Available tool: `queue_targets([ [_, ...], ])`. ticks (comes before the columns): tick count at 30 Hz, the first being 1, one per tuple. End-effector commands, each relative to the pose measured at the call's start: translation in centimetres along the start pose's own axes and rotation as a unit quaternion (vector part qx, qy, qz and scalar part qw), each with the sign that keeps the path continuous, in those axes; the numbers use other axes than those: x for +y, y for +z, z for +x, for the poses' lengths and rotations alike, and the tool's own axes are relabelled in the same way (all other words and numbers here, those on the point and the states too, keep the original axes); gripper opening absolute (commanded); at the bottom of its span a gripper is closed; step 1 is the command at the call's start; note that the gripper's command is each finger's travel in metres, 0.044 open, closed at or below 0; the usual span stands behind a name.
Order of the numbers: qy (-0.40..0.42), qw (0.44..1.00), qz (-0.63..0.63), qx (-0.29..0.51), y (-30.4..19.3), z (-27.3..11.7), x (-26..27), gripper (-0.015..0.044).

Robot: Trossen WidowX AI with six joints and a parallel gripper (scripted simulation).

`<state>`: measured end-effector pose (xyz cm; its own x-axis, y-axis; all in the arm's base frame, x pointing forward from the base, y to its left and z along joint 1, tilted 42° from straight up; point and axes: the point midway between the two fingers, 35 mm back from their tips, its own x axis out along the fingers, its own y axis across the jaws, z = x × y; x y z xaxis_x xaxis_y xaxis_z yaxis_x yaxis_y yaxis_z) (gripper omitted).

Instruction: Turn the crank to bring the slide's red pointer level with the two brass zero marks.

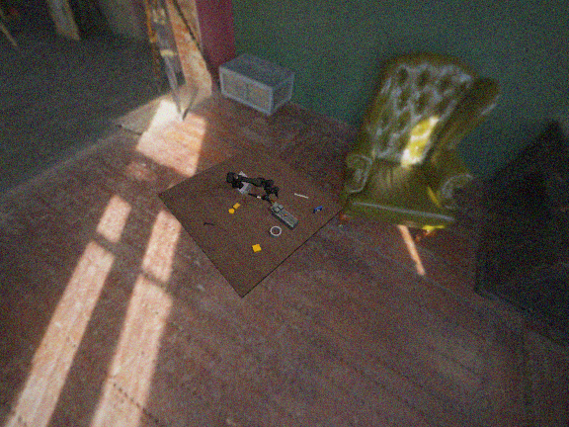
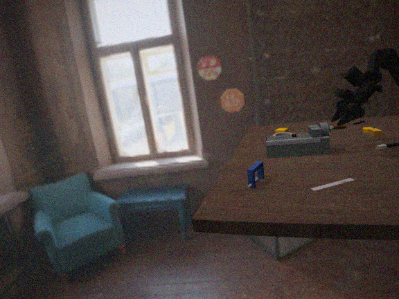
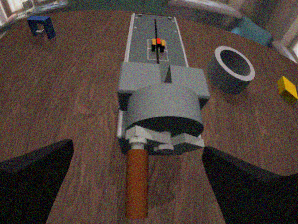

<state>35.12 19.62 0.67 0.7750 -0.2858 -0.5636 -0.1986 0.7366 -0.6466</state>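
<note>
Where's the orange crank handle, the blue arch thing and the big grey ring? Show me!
Orange crank handle point(image 3: 137, 184): wrist view, middle of its grip.
Blue arch point(image 2: 255, 167) point(image 3: 40, 20): exterior and wrist views, its top bar.
Grey ring point(image 3: 218, 74): wrist view, its outer wall.

We count one crank machine point(image 1: 284, 215) point(image 2: 298, 149) point(image 3: 172, 107), one blue arch point(image 1: 317, 210) point(image 2: 251, 178) point(image 3: 41, 20), one pale strip point(image 1: 301, 196) point(image 2: 332, 184), one grey ring-shaped cup point(image 1: 271, 231) point(image 2: 281, 133) point(image 3: 220, 75). Yellow patches: one lone block point(image 1: 256, 248) point(image 2: 281, 130) point(image 3: 287, 89), two more close together point(image 1: 237, 206) point(image 2: 372, 131); can't tell if joined. Armchairs: two, one olive point(image 1: 402, 190), one teal point(image 2: 73, 225) point(image 3: 252, 31). Wall discs: two, one red-and-white point(image 2: 209, 68), one orange point(image 2: 232, 100).
</note>
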Motion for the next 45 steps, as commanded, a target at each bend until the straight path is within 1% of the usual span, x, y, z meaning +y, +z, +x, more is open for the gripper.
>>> queue_targets([
  [1,0.002,1.000,-0.006,0.002,-0.7,0.5,0.1,0.0440],
  [24,0.001,1.000,-0.007,0.002,-3.2,2.7,0.0,0.0440],
  [40,0.001,1.000,-0.007,0.002,-3.2,2.7,0.0,0.0020],
  [41,0.001,1.000,-0.007,0.002,-3.2,2.7,0.0,0.0000],
  [45,0.001,1.000,-0.007,0.002,-3.2,2.7,0.0,0.0000],
])
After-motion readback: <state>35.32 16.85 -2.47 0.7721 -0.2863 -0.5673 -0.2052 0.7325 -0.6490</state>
